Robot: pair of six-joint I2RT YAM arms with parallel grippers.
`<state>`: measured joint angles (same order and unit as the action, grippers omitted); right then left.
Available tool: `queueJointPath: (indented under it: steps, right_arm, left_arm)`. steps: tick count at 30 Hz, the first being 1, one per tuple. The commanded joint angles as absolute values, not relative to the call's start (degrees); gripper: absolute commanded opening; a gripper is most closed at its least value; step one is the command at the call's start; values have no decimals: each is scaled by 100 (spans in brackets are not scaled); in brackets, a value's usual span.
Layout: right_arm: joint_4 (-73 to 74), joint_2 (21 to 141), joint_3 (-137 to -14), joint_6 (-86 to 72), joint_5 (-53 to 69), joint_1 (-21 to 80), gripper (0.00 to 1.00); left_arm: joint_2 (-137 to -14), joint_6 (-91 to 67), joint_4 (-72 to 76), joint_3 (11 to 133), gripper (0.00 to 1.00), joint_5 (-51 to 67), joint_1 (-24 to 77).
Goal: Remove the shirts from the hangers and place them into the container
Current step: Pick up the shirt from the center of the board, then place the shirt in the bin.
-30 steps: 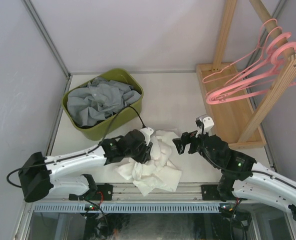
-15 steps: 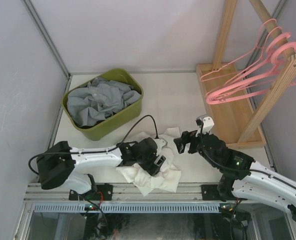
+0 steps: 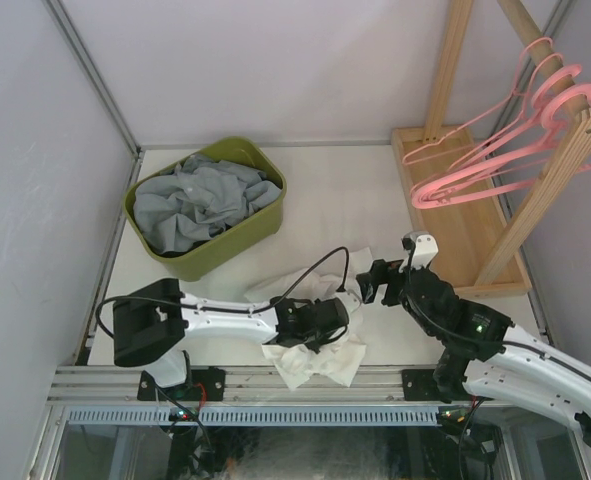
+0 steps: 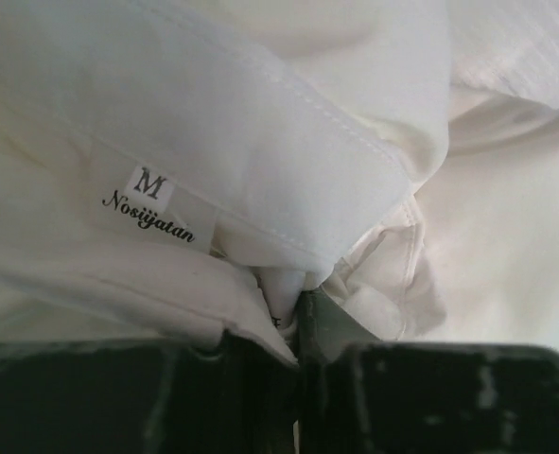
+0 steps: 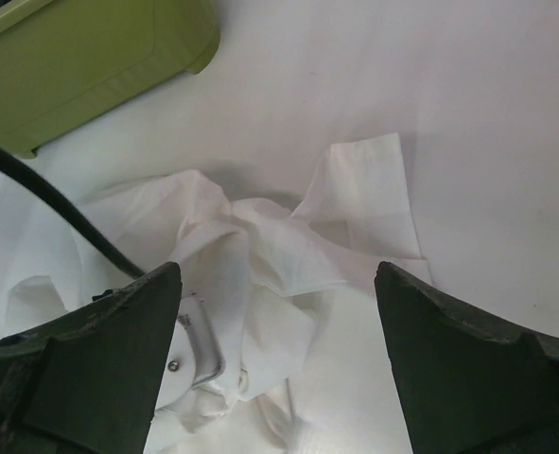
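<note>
A white shirt (image 3: 317, 358) lies crumpled on the table near the front edge. My left gripper (image 3: 335, 314) reaches across it from the left. In the left wrist view the left gripper (image 4: 298, 305) is shut on a fold of the white shirt (image 4: 260, 142) just below its collar label. My right gripper (image 3: 375, 284) hovers open just right of the shirt. The right wrist view shows the right gripper (image 5: 277, 276) with fingers wide apart above the white shirt (image 5: 288, 265). The olive-green container (image 3: 247, 234) at back left holds a grey shirt (image 3: 200, 200). Bare pink hangers (image 3: 495, 150) hang on the rack.
A light wooden rack (image 3: 455, 215) with a slanted pole stands at the right, its flat base on the table. My left arm's black cable (image 3: 315, 268) loops over the table between container and shirt. The container's corner (image 5: 90, 57) shows in the right wrist view.
My left arm has stretched rightward over the white shirt, opened, then closed on fabric near the collar. The shirt is more bunched. My right gripper has barely shifted.
</note>
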<state>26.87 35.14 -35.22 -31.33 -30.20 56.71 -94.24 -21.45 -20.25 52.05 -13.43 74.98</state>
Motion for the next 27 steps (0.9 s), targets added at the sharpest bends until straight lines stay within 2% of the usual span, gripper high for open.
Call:
queueJointPath:
  steps: [1,8,16,20,27]
  right_arm:
    - [2715,3392,-3577,-3312,-3405,5649,83]
    - [2716,3322,-3573,-3407,-3484,5638,83]
    - [2779,3240,-3529,-3459,-3536,5619,83]
    - [2679,3199,-3476,-3426,-3538,5606,83]
    - [2525,3224,-3457,-3386,-3442,5590,83]
  left_arm:
    - [-9532,-2527,-2782,4759,2,-2031,7475]
    - [-8148,-2362,-3213,5340,0,-3459,6888]
    - [-6236,-1075,-2894,6435,0,-3589,5700]
    - [-6026,-439,-3022,7408,0,-3547,5102]
    - [-6468,404,-3098,9134,0,-3384,4066]
